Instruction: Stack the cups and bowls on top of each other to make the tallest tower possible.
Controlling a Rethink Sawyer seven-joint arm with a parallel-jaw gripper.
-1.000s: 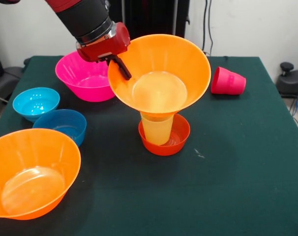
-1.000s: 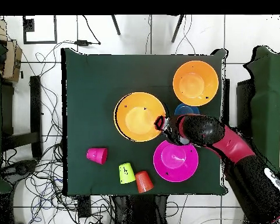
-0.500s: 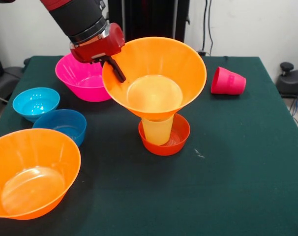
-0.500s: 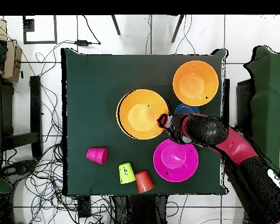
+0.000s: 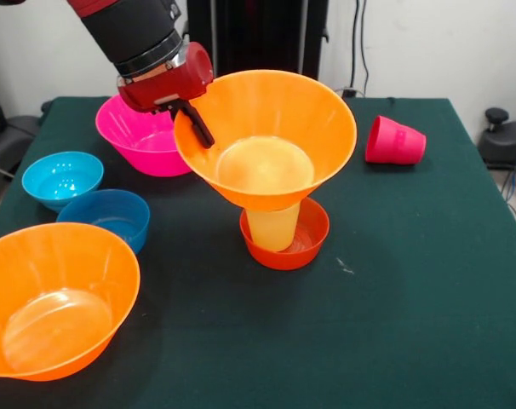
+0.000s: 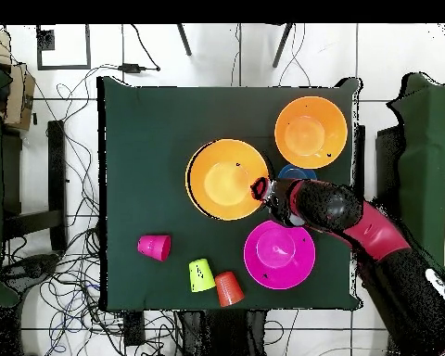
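1. Front view first: compared with a second ago, the big orange bowl [image 5: 266, 141] slides a bit toward the magenta bowl [image 5: 145, 133] and its near rim sits higher, so it looks more level over the pale yellow cup [image 5: 273, 227]. That cup stands in the small red-orange bowl [image 5: 285, 234].
2. The gripper [image 5: 194, 122] is pinching the big bowl's rim, one dark finger [image 5: 200, 128] visible down the inside wall.
3. Nothing else budges: light blue bowl [image 5: 62, 179], darker blue bowl [image 5: 106, 218], second large orange bowl [image 5: 56, 296], and the red-pink cup [image 5: 394, 141] lying on its side.
4. Overhead view: the held bowl [image 6: 227, 179] drifts slightly toward the arm's side versus before, gripper [image 6: 261, 190] clamped at its edge.
5. Lime green cup [image 6: 201, 275] and orange cup [image 6: 229, 288] lie near the table edge, unused.
6. My read: it's centring the bowl on the cup before letting go. Off-centre and the whole thing tips.
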